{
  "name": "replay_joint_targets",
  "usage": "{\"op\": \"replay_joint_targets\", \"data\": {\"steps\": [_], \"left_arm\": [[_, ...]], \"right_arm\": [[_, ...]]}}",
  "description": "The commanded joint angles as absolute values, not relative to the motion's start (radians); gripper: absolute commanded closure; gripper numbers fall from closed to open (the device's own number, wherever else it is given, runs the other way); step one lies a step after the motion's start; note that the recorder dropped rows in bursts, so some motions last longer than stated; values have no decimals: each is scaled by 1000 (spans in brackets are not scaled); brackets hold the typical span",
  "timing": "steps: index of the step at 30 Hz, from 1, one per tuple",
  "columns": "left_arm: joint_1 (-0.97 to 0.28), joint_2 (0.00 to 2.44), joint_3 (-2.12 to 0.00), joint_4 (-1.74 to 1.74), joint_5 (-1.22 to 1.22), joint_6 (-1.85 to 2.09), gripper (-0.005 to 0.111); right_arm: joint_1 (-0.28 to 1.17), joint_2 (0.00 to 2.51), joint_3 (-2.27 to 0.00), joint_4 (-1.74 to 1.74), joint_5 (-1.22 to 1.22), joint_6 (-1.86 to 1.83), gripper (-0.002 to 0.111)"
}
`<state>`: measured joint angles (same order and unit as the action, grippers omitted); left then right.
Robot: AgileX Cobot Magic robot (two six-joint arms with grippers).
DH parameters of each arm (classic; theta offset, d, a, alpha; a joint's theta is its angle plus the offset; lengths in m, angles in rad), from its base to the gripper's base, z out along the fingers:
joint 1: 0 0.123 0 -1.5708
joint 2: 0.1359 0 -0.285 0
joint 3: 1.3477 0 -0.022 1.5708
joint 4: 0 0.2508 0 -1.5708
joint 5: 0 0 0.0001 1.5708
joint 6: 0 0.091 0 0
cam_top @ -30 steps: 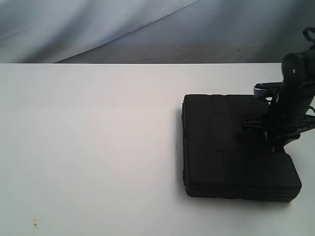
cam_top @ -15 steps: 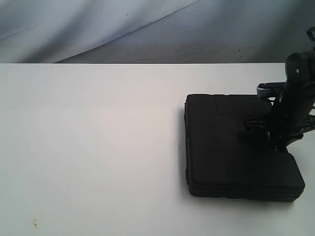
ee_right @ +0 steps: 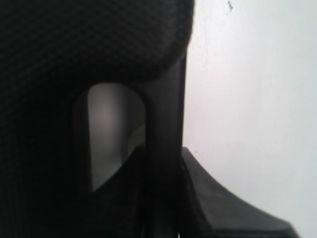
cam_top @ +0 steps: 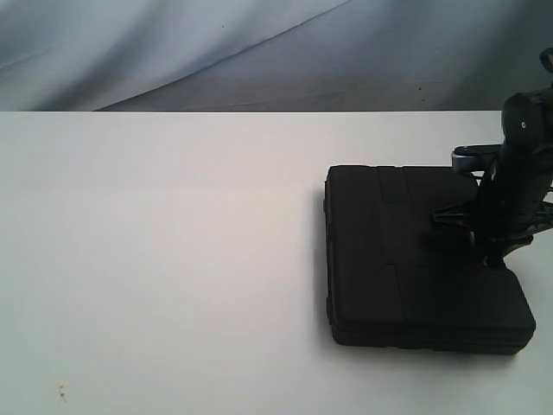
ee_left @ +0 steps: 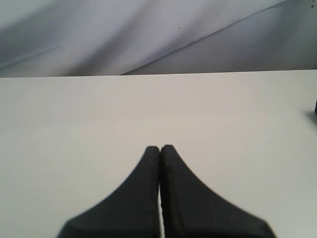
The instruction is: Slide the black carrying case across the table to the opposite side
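Observation:
The black carrying case (cam_top: 406,259) lies flat on the white table (cam_top: 173,259), close to its right side. My right gripper (cam_top: 482,249) comes down at the case's right edge. In the right wrist view the case's textured body (ee_right: 74,39) fills the left of the frame, and its handle bar (ee_right: 166,109) runs between my right gripper's (ee_right: 163,152) fingers, which are shut on it. My left gripper (ee_left: 159,148) is shut with nothing in it, above bare table (ee_left: 148,109). It does not show in the exterior view.
A grey cloth backdrop (cam_top: 259,52) hangs behind the table's far edge. Bare white tabletop stretches left of the case. A small speck (cam_top: 61,395) marks the near left corner.
The case and my right gripper shifted slightly to the right a second ago, then stayed still. The left gripper shows no change.

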<state>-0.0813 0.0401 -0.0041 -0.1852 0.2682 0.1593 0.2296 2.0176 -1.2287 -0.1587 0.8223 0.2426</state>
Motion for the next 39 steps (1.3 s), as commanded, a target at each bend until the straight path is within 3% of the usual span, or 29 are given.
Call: {"op": "replay_joint_targets", "data": {"steps": [1, 6, 15, 35, 39], "left_arm": [[-80, 38, 0, -193, 267, 159, 107], [-80, 38, 0, -193, 267, 159, 107], [-80, 38, 0, -193, 267, 159, 107], [-80, 38, 0, -193, 267, 159, 107], [-80, 38, 0, -193, 267, 159, 107]], "right_arm": [[221, 2003, -1230, -172, 796, 228, 108], [221, 2003, -1230, -172, 787, 226, 107], [221, 2003, -1230, -170, 781, 226, 79], [221, 1825, -1230, -168, 767, 233, 79], [221, 1749, -1230, -163, 740, 224, 84]]}}
